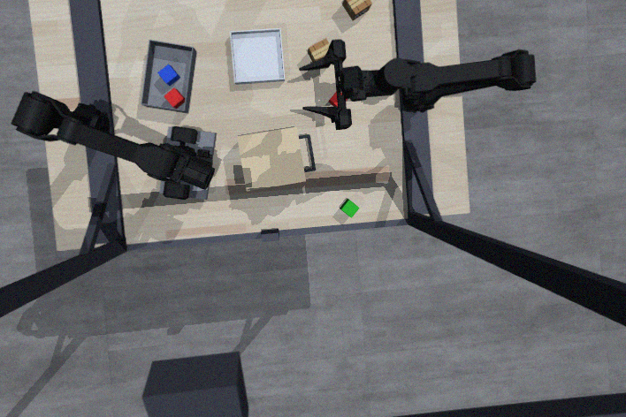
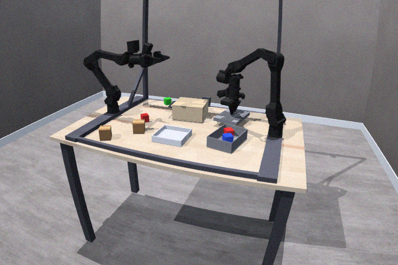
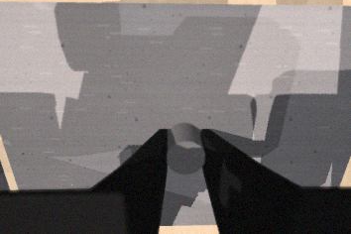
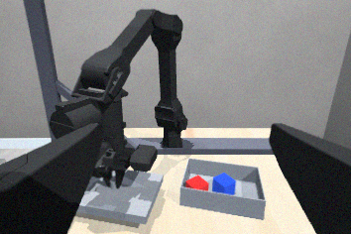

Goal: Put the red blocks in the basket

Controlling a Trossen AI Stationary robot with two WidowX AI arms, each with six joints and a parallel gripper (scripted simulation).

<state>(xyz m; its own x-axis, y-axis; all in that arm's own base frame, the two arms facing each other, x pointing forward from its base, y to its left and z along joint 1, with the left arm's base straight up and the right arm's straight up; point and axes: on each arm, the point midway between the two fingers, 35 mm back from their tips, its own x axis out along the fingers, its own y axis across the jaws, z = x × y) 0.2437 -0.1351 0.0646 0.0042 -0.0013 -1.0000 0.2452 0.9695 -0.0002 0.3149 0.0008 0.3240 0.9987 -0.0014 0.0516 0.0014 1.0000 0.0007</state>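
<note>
My left gripper (image 3: 183,137) (image 2: 231,113) is shut on the knob of the grey metal lid (image 1: 208,139) (image 3: 149,69) (image 4: 144,193), holding it low beside the metal box (image 2: 218,144) (image 4: 223,208). The box is open; a red block (image 1: 173,97) (image 2: 229,131) (image 4: 196,183) and a blue block (image 1: 168,74) (image 2: 227,137) (image 4: 224,183) lie inside. Another red block (image 1: 333,99) (image 2: 144,117) lies on the table, partly under my open, empty right gripper (image 1: 295,88) (image 2: 167,57) in the top view. The pale basket (image 1: 255,30) (image 2: 162,139) is empty. The light wooden cabinet (image 1: 273,154) (image 2: 189,112) looks shut; its inside is hidden.
Two brown striped wooden cubes (image 1: 357,2) (image 2: 105,133) stand on the basket's right in the top view, one nearer it. A green block (image 1: 349,208) (image 2: 167,100) lies beyond the cabinet's handle (image 1: 310,153). Dark frame beams border the table.
</note>
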